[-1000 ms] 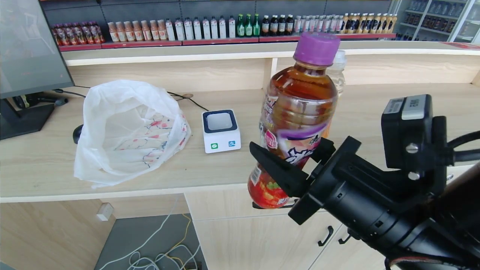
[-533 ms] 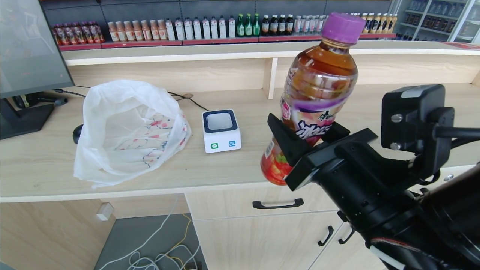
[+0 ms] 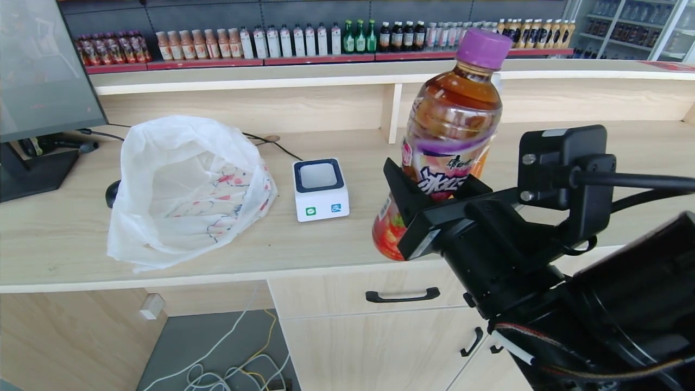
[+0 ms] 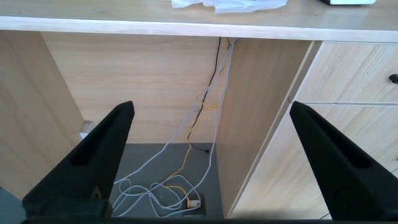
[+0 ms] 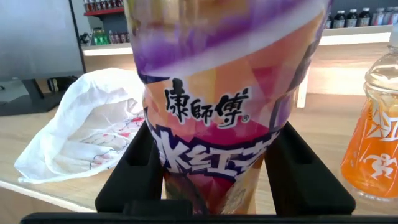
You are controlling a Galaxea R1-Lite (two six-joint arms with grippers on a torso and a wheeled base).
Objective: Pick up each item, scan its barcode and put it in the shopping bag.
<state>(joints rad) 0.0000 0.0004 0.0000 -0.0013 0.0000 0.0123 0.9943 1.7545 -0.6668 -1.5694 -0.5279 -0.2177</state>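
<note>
Bottle [image 3: 453, 119] near counter [image 3: 326, 255] front edge

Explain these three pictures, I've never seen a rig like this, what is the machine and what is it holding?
This is a two-armed robot at a shop counter. The wide picture comes from a camera on its head; the other two come from cameras on its wrists. On the counter lie an open white shopping bag and, beside it, a white scanner box. The right gripper is shut on a tea bottle with a purple cap, held off the counter, cap up. An orange bottle stands on the counter beyond it. The left gripper hangs open, low in front of the counter, facing cables on the floor.
</note>
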